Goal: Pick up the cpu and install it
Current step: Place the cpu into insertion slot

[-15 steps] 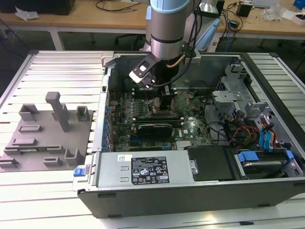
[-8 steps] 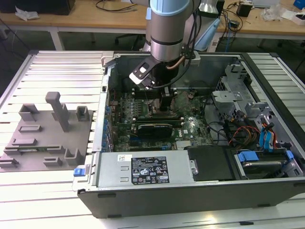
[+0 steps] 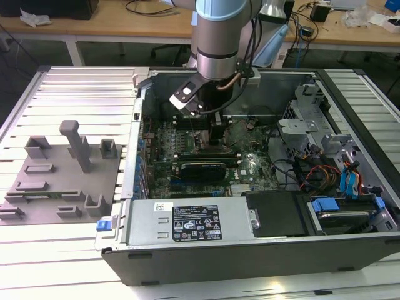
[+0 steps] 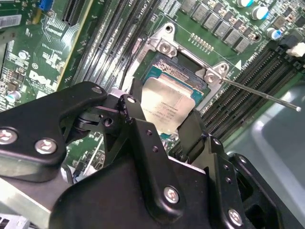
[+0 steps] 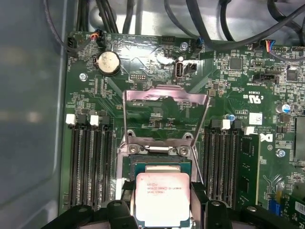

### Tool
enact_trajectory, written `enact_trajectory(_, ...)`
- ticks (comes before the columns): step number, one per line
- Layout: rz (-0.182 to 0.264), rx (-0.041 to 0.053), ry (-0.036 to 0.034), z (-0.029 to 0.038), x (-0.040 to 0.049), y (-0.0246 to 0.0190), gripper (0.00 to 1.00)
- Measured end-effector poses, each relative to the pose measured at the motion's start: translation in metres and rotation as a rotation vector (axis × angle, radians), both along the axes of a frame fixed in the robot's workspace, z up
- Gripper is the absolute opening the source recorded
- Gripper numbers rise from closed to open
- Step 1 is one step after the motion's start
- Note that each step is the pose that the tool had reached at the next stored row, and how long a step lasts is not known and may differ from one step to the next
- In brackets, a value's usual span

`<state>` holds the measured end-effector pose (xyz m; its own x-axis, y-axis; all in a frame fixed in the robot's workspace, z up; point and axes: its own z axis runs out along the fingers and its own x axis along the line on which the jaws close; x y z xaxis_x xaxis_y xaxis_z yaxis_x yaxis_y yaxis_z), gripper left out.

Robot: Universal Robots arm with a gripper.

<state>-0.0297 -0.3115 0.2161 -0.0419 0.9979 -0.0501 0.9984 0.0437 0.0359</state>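
The socket [image 5: 157, 164] is open from above; its load plate [image 5: 164, 102] stands raised along one side and a thin lever [image 4: 262, 95] juts out past another; low memory slots [image 5: 90, 162] flank it, with room for the gripper [image 5: 162, 210] fingers that clasp the cpu [image 5: 162, 198]. Cables [image 5: 190, 19] crowd the board's far edge; the case wall [image 5: 28, 95] rises near; in the exterior view a dark expansion card [image 3: 200, 169] and the power supply [image 3: 194, 222] hem in the arm [image 3: 219, 37].

Slatted metal table [image 3: 81, 94] — grey fixture [image 3: 62, 178], computer case [image 3: 250, 259]

Pale wooden benches [image 3: 119, 25] cross the frame's top, strewn with cables [image 3: 150, 7]. A ribbed metal tabletop [image 3: 62, 250] gleams below.
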Motion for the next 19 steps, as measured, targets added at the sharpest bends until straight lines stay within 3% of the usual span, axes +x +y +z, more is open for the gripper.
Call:
enact_trajectory(2, 0.000, -0.0066, 0.0001, -0.0027, 0.0000, 0.0002, 0.55)
enact_trajectory(19, -0.005, -0.0067, 0.0001, -0.0160, -0.0001, 0.0036, 0.55)
